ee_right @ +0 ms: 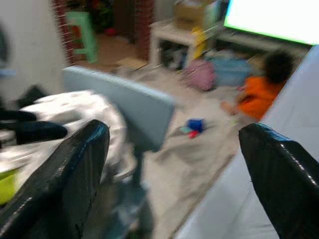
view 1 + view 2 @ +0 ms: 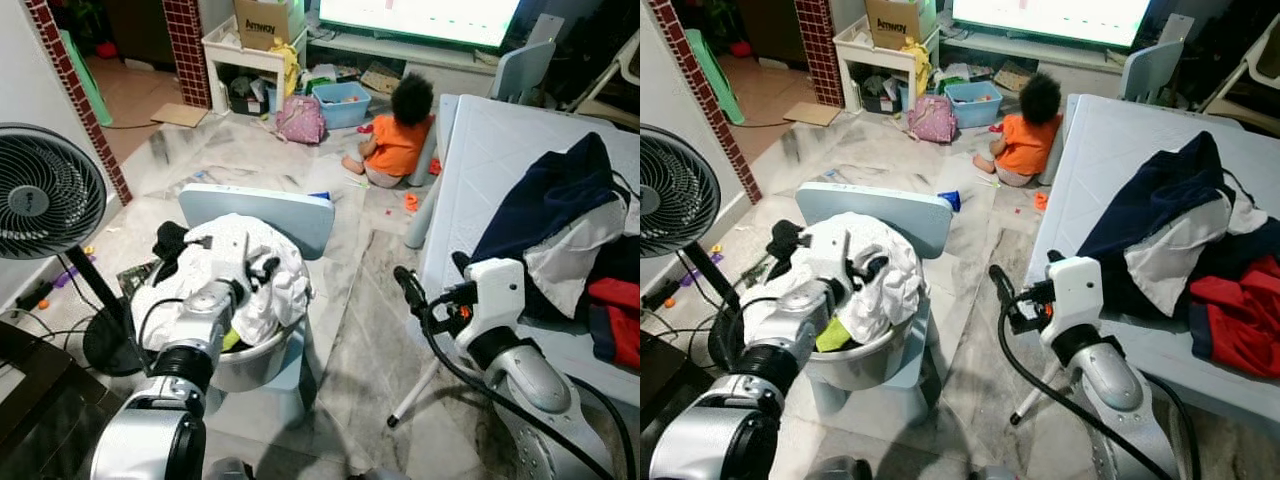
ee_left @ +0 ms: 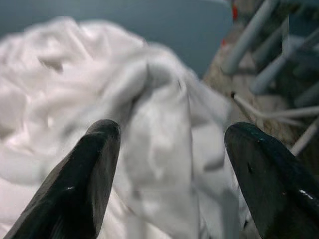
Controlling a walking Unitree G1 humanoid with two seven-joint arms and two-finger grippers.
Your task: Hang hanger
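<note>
A heap of white laundry point(image 2: 235, 255) fills a grey basin point(image 2: 250, 365) that stands on a pale blue chair point(image 2: 258, 212). My left gripper point(image 2: 262, 268) hovers at the right side of the heap. In the left wrist view the gripper point(image 3: 169, 134) is open, with white cloth point(image 3: 149, 149) lying just beyond its fingers and nothing held. My right gripper point(image 2: 408, 285) is held in the air between the chair and the white table point(image 2: 500, 150). It is open point(image 1: 177, 132) and points toward the chair.
Navy, white and red clothes point(image 2: 560, 230) are piled on the table's right side. A person in an orange shirt point(image 2: 397, 140) sits on the floor beyond the table's corner. A black fan point(image 2: 45, 205) stands at the left. Toys, a pink bag point(image 2: 300, 118) and a blue bin point(image 2: 342, 103) litter the far floor.
</note>
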